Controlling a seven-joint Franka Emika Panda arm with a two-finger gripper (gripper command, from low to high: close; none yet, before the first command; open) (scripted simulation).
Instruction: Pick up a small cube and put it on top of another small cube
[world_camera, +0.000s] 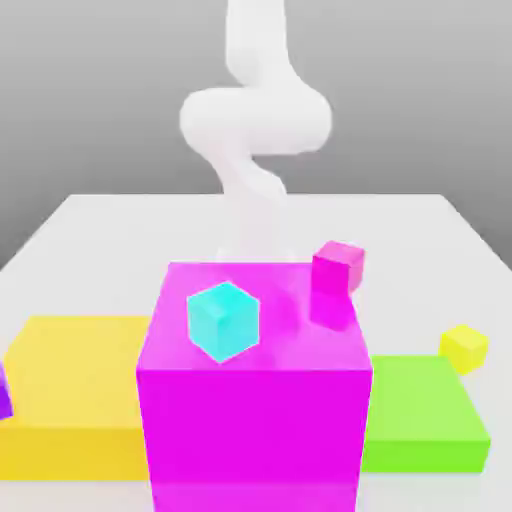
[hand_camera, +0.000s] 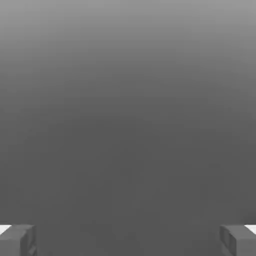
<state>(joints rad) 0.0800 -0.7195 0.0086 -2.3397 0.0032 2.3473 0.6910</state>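
Exterior view, nearest the camera: a large magenta block (world_camera: 255, 400) stands at centre front, its top face carrying a small cyan cube (world_camera: 223, 320) turned at an angle. At the exterior view's left a low yellow slab (world_camera: 75, 385) abuts the magenta block; a sliver of a purple object (world_camera: 4, 398) shows at the left edge. At the exterior view's right lies a low green slab (world_camera: 425, 415), with a small yellow cube (world_camera: 464, 347) just behind it. A small pink cube (world_camera: 338, 267) appears at the magenta block's far right corner; whether it rests on the block or behind it cannot be told. All stand on a plain white table (world_camera: 110, 235), beyond which the white arm (world_camera: 255, 130) rises against a uniform grey backdrop. No writing is legible. Hand view: the gripper (hand_camera: 128, 240) has its two grey fingertips (hand_camera: 20, 240) spread wide apart, with nothing between them.
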